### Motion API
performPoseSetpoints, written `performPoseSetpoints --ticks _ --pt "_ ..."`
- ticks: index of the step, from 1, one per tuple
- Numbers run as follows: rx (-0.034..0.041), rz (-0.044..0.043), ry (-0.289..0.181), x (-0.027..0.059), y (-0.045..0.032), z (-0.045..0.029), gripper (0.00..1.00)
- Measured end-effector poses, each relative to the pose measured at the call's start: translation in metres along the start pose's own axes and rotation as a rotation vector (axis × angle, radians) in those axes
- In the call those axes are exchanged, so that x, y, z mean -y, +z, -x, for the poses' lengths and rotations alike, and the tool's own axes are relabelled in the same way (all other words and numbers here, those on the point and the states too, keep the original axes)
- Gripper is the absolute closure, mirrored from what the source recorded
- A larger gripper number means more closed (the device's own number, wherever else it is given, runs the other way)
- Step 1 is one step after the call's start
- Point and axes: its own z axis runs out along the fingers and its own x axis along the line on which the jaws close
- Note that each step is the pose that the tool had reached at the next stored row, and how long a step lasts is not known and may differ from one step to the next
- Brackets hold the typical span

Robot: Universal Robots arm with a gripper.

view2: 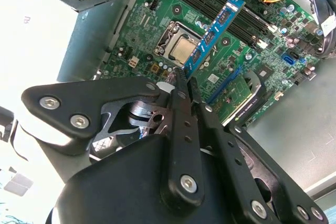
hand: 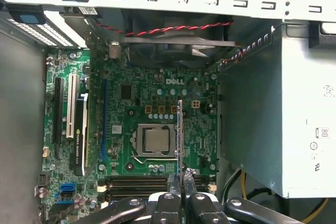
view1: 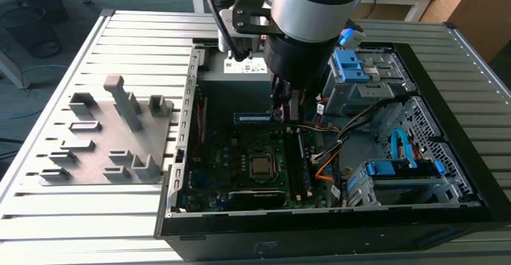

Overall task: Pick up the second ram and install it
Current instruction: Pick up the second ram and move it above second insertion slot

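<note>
The second ram point(view2: 216, 31) is a long, narrow blue board with black chips. It is held by one end and juts out over the motherboard point(view2: 152, 24). My gripper point(view2: 185, 81) is shut on it, the two black fingers pressed together on the board's end. In the first wrist view the ram point(hand: 180, 129) is seen edge-on, a thin strip beside the processor socket point(hand: 156, 141), rising from my gripper point(hand: 181, 176). In the exterior view the ram point(view1: 252, 117) hangs level inside the open computer case, below the arm's wrist. The black memory slots point(view2: 207, 2) lie on the board beside the socket.
A grey plastic fixture point(view1: 112, 134) stands on the slatted table at the exterior view's left of the case point(view1: 183, 151). Inside are the power supply point(hand: 278, 108), a fan with red-black wire point(hand: 163, 43), a graphics card point(hand: 80, 129), blue drive bays point(view1: 359, 67) and bundled cables point(view1: 359, 127).
</note>
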Motion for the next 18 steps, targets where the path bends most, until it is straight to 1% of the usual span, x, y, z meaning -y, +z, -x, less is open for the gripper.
performPoseSetpoints --ticks 18 --pt "0.0000 0.0000 0.000 0.0002 0.0038 -0.0013 0.86"
